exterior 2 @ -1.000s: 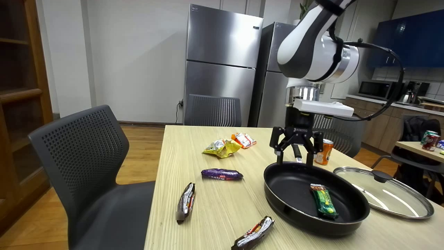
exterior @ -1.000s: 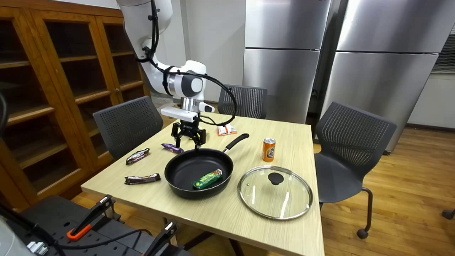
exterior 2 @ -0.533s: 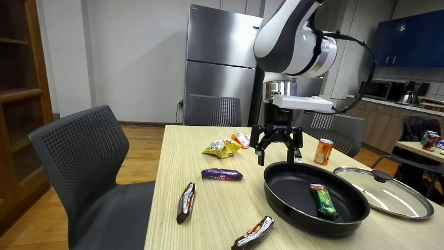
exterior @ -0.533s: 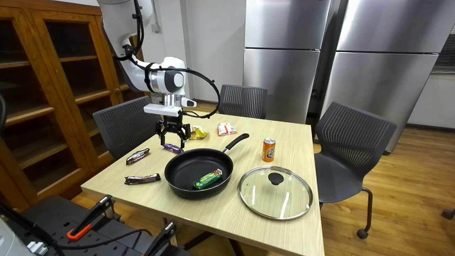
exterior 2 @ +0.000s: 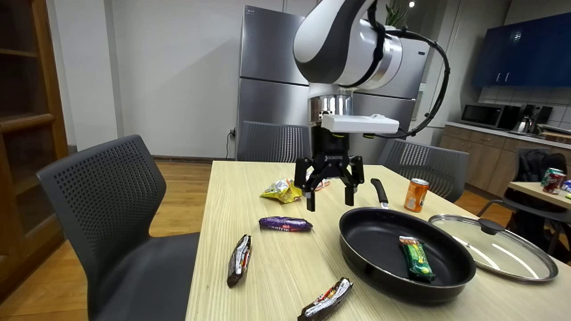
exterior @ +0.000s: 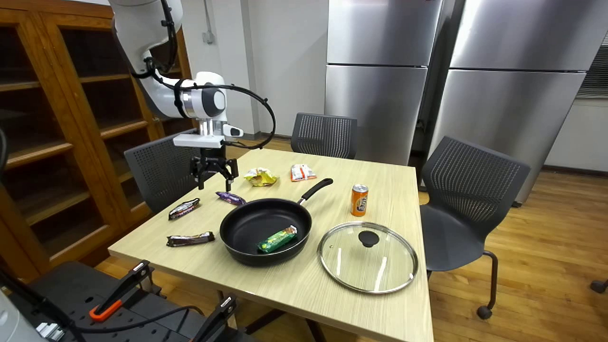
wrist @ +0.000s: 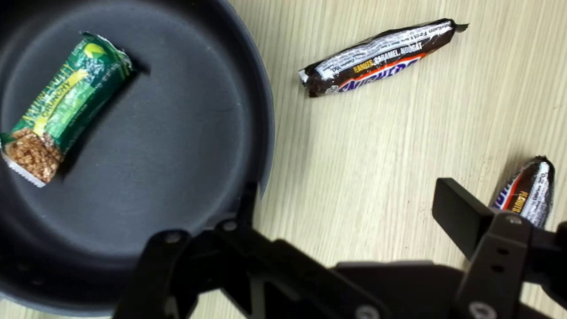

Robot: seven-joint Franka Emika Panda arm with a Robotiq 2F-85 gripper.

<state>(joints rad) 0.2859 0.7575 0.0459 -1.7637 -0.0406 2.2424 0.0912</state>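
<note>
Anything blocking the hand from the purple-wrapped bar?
Nothing visible. In both exterior views the open hand hangs above the table with only air between it and the purple-wrapped bar. The nearby pan stands to one side, not between them.

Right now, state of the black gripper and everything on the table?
Gripper: open, empty
Round black pan: uncovered
Round glass lid: off pan
Orange metal can: upright
Green bar: wrapped, in pan
Long purple bar: wrapped
Two brown candy bars: wrapped
Shiny yellow bag: crumpled
White-orange packet: lying
</note>
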